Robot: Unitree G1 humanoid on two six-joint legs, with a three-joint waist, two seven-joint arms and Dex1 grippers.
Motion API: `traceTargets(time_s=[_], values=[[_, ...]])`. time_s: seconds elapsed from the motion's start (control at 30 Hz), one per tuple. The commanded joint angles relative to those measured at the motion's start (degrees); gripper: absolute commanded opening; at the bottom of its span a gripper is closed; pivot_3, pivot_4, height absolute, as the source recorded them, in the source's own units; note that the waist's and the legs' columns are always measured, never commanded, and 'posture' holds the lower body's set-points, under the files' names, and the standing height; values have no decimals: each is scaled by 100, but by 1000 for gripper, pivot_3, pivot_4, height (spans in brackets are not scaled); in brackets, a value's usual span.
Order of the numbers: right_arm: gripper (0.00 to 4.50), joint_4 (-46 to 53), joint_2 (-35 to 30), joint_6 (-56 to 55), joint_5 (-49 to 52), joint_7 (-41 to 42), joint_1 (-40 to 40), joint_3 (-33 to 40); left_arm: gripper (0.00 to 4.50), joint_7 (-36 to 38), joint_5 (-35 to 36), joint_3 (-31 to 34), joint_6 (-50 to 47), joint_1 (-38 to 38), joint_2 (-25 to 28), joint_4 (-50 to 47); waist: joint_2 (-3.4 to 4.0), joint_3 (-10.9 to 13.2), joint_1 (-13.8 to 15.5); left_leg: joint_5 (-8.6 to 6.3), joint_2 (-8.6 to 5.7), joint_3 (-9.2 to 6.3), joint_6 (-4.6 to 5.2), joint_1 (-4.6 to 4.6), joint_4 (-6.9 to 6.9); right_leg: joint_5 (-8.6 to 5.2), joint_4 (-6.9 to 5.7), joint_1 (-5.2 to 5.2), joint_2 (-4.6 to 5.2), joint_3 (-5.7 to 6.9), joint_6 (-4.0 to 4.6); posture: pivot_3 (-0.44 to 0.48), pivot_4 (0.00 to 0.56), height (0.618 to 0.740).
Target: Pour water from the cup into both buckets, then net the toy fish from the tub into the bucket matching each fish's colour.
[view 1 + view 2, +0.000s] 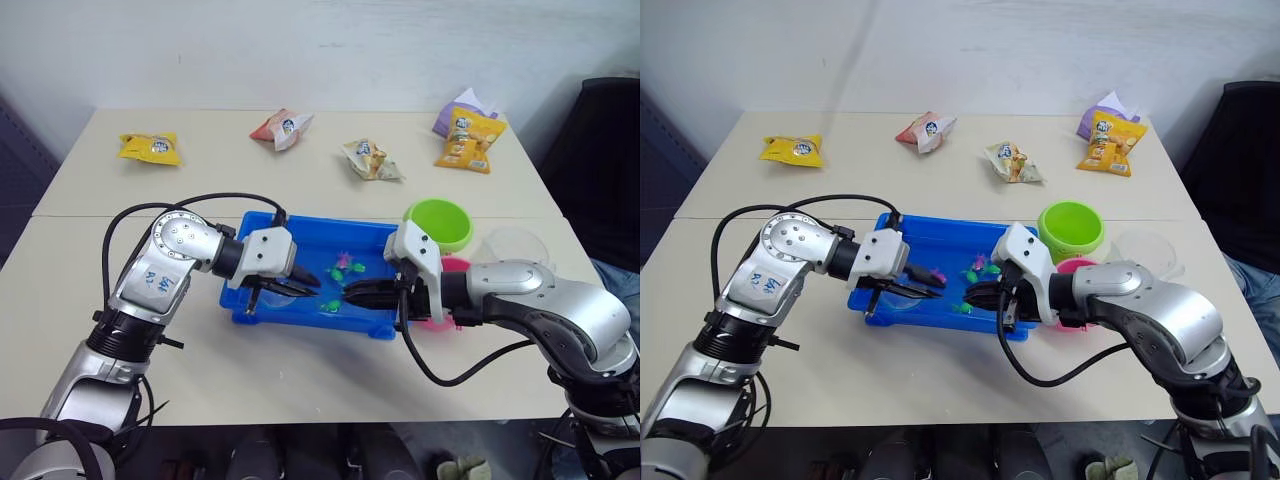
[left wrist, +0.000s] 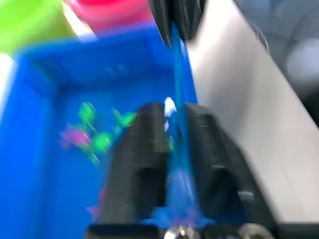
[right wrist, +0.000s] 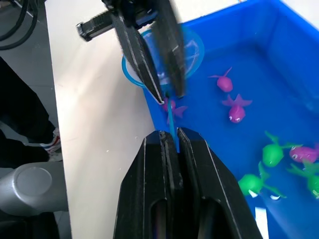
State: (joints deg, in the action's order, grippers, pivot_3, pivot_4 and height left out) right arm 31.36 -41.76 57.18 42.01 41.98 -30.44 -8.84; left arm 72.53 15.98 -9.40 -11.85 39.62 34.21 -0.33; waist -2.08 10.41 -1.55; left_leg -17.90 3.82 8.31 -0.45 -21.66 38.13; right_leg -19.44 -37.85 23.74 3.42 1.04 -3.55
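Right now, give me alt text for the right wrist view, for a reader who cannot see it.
The right gripper is shut on the net's thin blue handle, while the left gripper reaches in opposite it above the net hoop at the blue tub edge. Pink and green toy fish lie in the tub.

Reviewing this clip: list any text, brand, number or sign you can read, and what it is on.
None can be read.
Snack packets at the table's far side, e.g. yellow packet and orange packet: printed labels, too small to read.
Left arm's silver shell: blue marks, too blurred to read.
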Motion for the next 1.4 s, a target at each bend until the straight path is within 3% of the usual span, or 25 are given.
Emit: traceTargets(time_s=[0.03, 0.17, 0.33, 0.5, 0.93, 1.4], values=[[0, 169, -183, -293, -216, 186, -10, 33, 2776, -231, 903, 1069, -330, 325, 32, 241, 0, 0, -19, 0, 1, 0, 0, 0, 2, 0, -1, 0, -1, 0, 0, 0, 150, 739], [0, 245, -593, -348, -264, 390, 121, 346, 4484, -228, 1018, 1691, -359, 414, 551, 761, 2, 1, -21, 2, 2, -1, -4, 2, -1, 0, -3, 1, -4, 2, 0, 0, 150, 739], [0, 235, -1100, -19, -20, 458, 428, 927, 4484, -160, 621, 1914, 260, -27, 1131, 1486, 2, 1, -6, 2, -1, 3, -3, 6, -3, 0, -1, -1, 0, 1, 0, 0, 150, 739], [0, 66, -1443, 155, -357, 139, 510, 1080, 4484, -275, 665, 1976, 410, -725, 1109, 1341, 2, 1, -1, 0, -1, 2, -1, 4, -2, 0, 1, -2, 3, 2, 0, 0, 150, 739], [0, -344, -1203, 1240, -1127, -775, -461, 121, 4484, -872, 990, 1986, -110, -1623, 706, 253, 4, 2, -22, 1, 1, 4, -3, 7, -5, 0, -2, 0, 3, -3, 0, 0, 150, 739], [0, -631, -815, 1607, -1576, -816, -1184, -716, 4484, -1147, 1221, 2049, -529, -1839, 634, -325, 5, 3, -23, 1, 0, 4, -3, 6, -6, 0, -1, 0, 4, -2, 0, 0, 150, 739]])
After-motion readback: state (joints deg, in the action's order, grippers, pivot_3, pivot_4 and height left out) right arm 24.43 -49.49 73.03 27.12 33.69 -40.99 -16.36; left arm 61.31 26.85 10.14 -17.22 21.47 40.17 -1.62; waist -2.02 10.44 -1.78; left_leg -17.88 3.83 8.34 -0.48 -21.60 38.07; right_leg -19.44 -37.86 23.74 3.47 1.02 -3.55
